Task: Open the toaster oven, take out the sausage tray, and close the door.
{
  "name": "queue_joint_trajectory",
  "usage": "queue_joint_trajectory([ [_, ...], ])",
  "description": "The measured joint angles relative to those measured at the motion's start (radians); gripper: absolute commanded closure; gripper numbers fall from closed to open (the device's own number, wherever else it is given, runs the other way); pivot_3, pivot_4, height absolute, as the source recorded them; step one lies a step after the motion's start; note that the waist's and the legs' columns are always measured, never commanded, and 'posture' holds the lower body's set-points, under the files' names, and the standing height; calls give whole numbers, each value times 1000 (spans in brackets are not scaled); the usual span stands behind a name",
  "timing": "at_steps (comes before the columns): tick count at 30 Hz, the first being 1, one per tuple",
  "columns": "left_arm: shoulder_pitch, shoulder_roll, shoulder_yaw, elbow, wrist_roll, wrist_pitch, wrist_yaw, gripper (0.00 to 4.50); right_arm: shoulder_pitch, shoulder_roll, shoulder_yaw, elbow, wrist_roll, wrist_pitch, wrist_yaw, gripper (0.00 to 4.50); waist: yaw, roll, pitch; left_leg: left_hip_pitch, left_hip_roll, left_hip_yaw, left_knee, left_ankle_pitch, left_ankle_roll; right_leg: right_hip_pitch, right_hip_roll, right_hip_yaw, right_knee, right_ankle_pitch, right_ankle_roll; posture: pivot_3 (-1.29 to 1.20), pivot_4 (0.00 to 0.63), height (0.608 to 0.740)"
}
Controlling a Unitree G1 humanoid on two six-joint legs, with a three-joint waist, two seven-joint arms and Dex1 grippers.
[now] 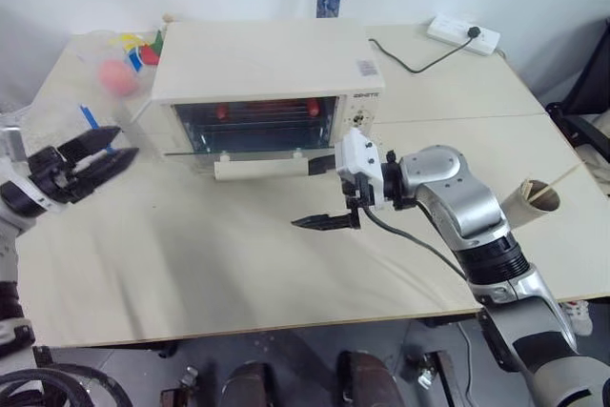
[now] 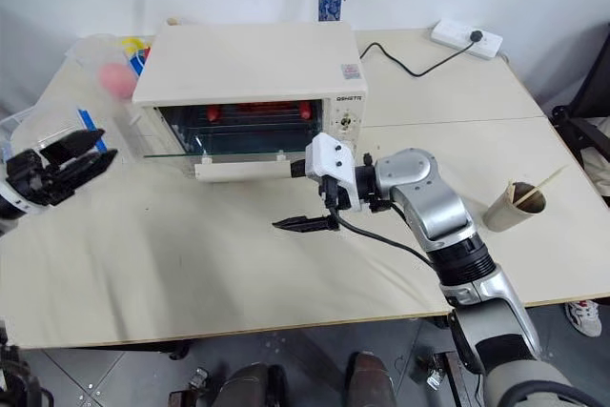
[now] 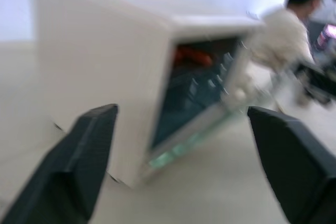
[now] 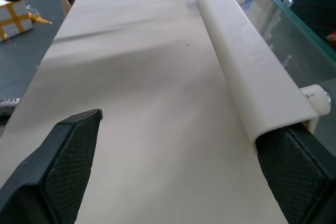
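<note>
A pale wooden table [image 1: 238,264] is carrying the toaster oven [image 1: 262,78] near its far edge. The door [image 1: 253,152] is hanging open, the sausage tray [image 1: 267,110] sitting inside, long axis along the mouth. The right gripper [image 1: 326,194], fingers wide apart, is lying nearer, just off the handle's end. The left gripper [image 1: 100,154], also apart, is hovering near the left edge.

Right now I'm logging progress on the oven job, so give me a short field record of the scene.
door: folded down, open
toaster oven: on table, red sausages visible inside
sausage tray: inside the oven, not yet out
right gripper: open, one finger by the door's handle
left gripper: open, off the oven's left side, holding nothing
</note>
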Motion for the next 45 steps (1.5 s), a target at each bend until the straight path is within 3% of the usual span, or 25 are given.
queue_joint_trajectory([
  [7, -140, 29, -127, 67, 52, 24, -137, 3735, 32, 15, -1, -30, -10, 4, -44, 0, 1, -1, 0, 0, 0, 0, 2, 0, 0, 0, 0, 0, 1, 0, 0, 0, 150, 740],
  [10, -179, 13, -178, 79, 69, 43, -166, 4493, 46, 27, 1, -47, -10, 10, -63, 0, -1, -1, 0, 0, 0, 0, 1, 0, 0, 0, 0, 0, 1, 0, 0, 0, 150, 740],
  [21, -277, -96, -303, 178, 162, 19, -209, 4493, 136, -6, -5, -191, -9, 99, -148, 0, -1, -1, 0, 0, -1, -1, 0, 0, 0, 0, 0, 0, 1, 0, 0, 0, 150, 740],
  [30, -270, -106, -346, 176, 220, 7, -247, 4493, 394, -309, -32, -427, 5, 246, -129, 0, 27, -3, 1, -2, -1, -1, 5, 0, 0, 1, 0, 1, 1, 0, 0, 0, 150, 740],
  [37, -201, -102, -417, 165, 290, -15, -276, 4493, 496, -482, -176, -523, 81, 291, -78, 0, 27, -3, 1, -2, 0, 0, 10, 0, 1, 2, 0, 1, 1, 0, 0, 0, 150, 740],
  [40, -168, -106, -445, 134, 314, -27, -279, 4493, 443, -471, -187, -510, 76, 283, -114, 0, 26, -3, 1, -2, 0, 0, 11, 0, 1, 2, 0, 2, 1, 0, 0, 0, 150, 740],
  [45, -136, -111, -475, 94, 345, -38, -268, 4493, 268, -346, -150, -451, 32, 256, -211, 0, 27, -3, 1, -2, 0, 0, 12, 0, 1, 2, 0, 1, 2, 0, 0, 0, 150, 740],
])
